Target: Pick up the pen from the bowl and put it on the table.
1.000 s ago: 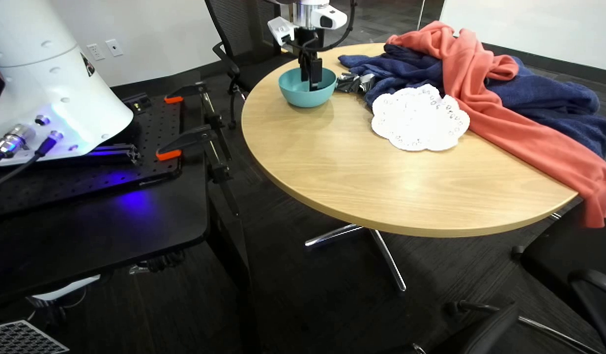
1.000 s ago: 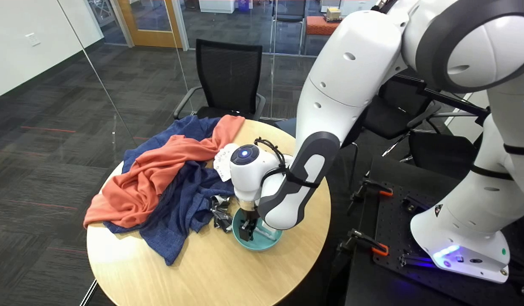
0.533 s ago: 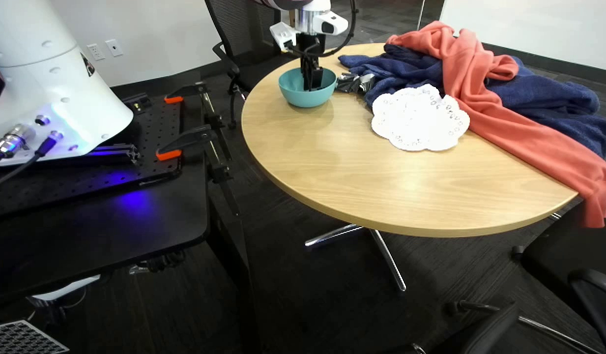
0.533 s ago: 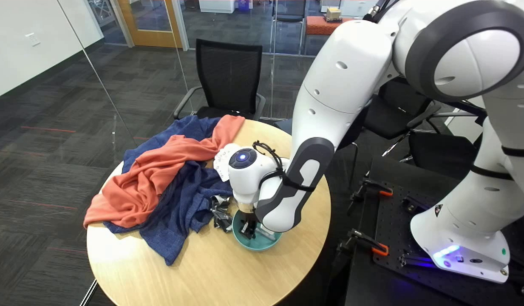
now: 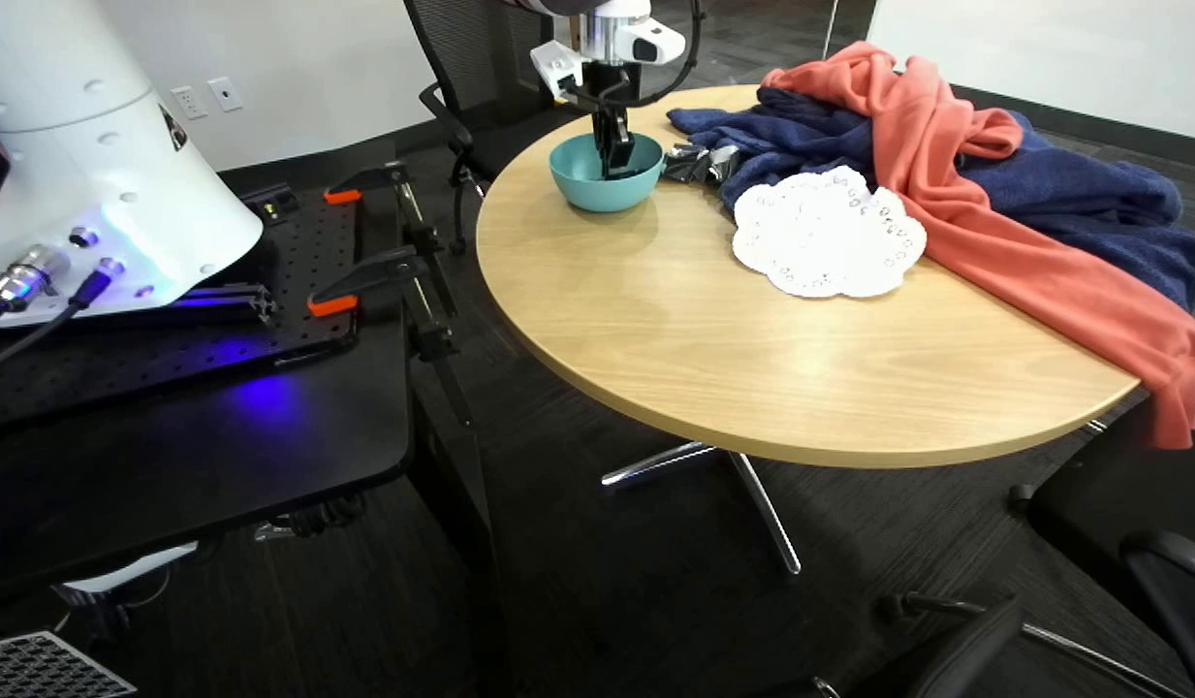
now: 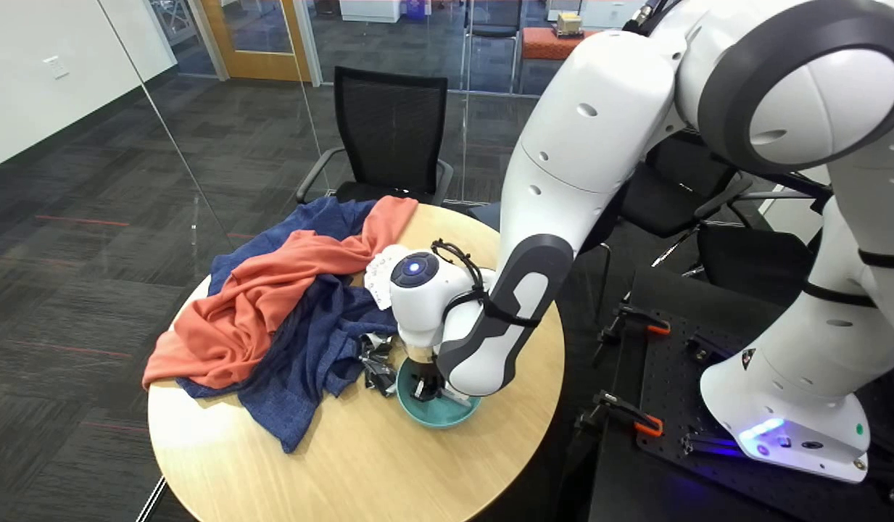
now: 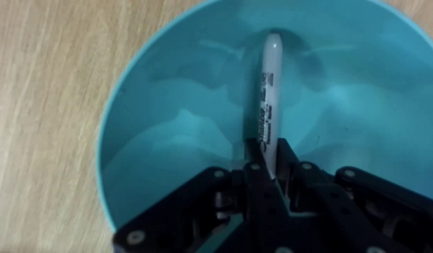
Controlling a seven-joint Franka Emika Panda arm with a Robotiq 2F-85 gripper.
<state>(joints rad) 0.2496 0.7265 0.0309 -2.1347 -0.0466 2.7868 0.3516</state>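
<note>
Pale wood tops the round surface (image 5: 713,330), with a coral cloth (image 5: 907,145), a navy cloth (image 5: 1091,189) and a white scalloped doily (image 5: 830,233) toward the upper right of the frame in an exterior view. At upper centre there stands the teal bowl (image 5: 602,199), and the end effector (image 7: 269,154) is down inside it. Wrist view shows the permanent marker (image 7: 272,77) in the bowl, its grey-white barrel running from upper centre to mid-frame, where the jaws press close on its near end, no gap visible either side. Whether it is off the bottom I cannot tell. Because the hold sits at one end, the long free part may droop or pivot once lifted. Moving sideways too low could catch the far tip on the bowl's rim, dragging the bowl or knocking the marker loose. Released from too high, the smooth barrel could bounce and roll, perhaps into the black wrapper (image 5: 699,163) just beside the bowl.
</note>
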